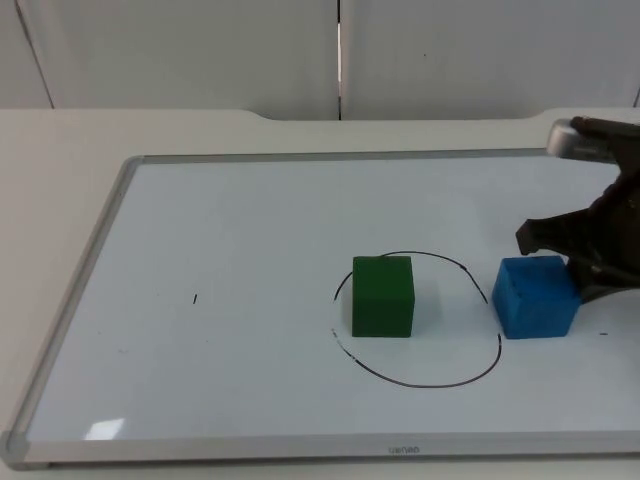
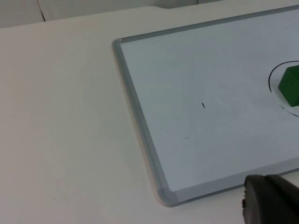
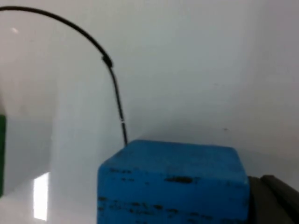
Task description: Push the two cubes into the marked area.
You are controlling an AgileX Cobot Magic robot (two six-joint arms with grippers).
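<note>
Top view: the green cube (image 1: 383,295) sits inside the drawn ring (image 1: 420,380) on the whiteboard (image 1: 200,230), toward its left side; the blue cube (image 1: 536,296) lies just outside the ring's right edge; the right claw (image 1: 570,262) stands against its far right side, fingers closed. The blue cube's push looks to be the step in hand; next, a steady shove leftward across the line. The left claw (image 2: 271,203) waits high above the table; its fingers I cannot tell.
</note>
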